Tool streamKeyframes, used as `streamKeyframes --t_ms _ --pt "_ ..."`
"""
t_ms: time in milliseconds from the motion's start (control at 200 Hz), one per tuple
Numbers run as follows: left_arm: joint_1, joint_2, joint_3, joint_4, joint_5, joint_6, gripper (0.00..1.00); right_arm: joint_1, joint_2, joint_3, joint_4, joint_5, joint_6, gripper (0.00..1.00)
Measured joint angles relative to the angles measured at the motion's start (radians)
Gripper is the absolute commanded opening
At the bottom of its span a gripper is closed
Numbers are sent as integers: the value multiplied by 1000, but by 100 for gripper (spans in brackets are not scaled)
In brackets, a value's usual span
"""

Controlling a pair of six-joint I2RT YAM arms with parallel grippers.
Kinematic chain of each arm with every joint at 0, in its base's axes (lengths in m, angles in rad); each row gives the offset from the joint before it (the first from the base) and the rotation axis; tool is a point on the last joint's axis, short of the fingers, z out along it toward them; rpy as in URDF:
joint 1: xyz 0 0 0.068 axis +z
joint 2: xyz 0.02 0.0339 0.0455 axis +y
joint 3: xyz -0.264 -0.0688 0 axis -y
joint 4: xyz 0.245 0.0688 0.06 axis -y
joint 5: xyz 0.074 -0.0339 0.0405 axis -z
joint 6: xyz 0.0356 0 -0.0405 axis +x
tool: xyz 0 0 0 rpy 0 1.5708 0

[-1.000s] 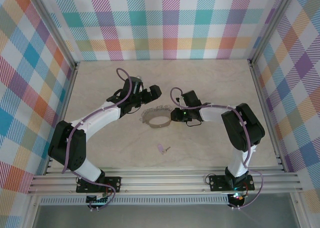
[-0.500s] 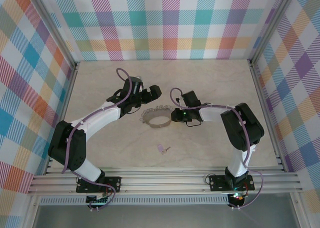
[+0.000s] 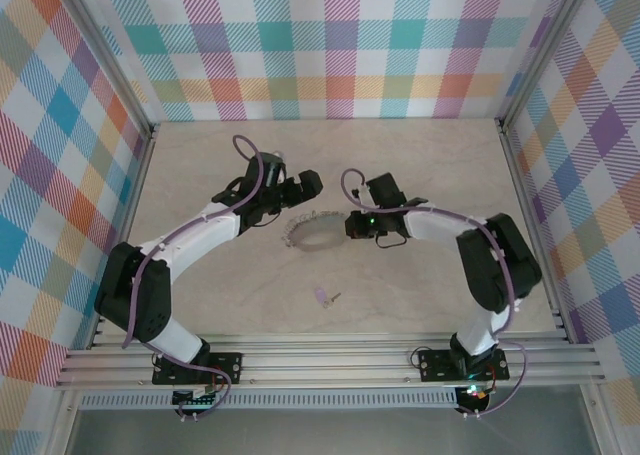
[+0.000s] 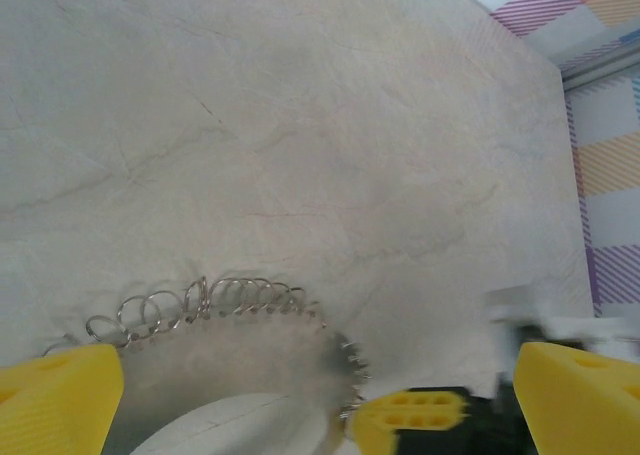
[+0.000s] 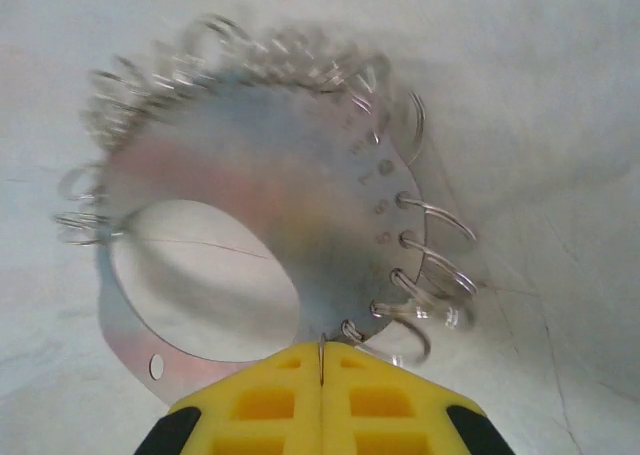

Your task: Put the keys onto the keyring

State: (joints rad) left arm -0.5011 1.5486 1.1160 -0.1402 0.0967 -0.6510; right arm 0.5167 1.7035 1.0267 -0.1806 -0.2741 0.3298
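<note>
Evidently a flat, loop-fringed keyring (image 5: 230,165).

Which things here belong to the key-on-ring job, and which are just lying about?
Job: keyring, its rim pinched by the right gripper; lilac-headed key, loose on the table nearer the bases; left gripper, open by the ring.
Just surroundings: table, checked walls, aluminium frame.

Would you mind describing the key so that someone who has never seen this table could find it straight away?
On the pale table, find the big metal ring in the middle, then come toward the front edge. The key lies there alone on bare tabletop. It is tiny, with a pale lilac head and a short grey blade, unlike the silvery loops fringing the ring.
</note>
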Motion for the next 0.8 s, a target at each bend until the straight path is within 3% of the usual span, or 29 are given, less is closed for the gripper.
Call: streamKeyframes --t_ms 370,610,800 --pt "117 -34 200 -60 144 94 97 -48 -282 173 -76 -202 -190 0" --pt "138 -60 237 -91 267 133 91 -120 -309 179 -53 -383 -172 0" --pt "138 -63 254 -161 292 147 97 -132 -288 180 46 -444 -105 0"
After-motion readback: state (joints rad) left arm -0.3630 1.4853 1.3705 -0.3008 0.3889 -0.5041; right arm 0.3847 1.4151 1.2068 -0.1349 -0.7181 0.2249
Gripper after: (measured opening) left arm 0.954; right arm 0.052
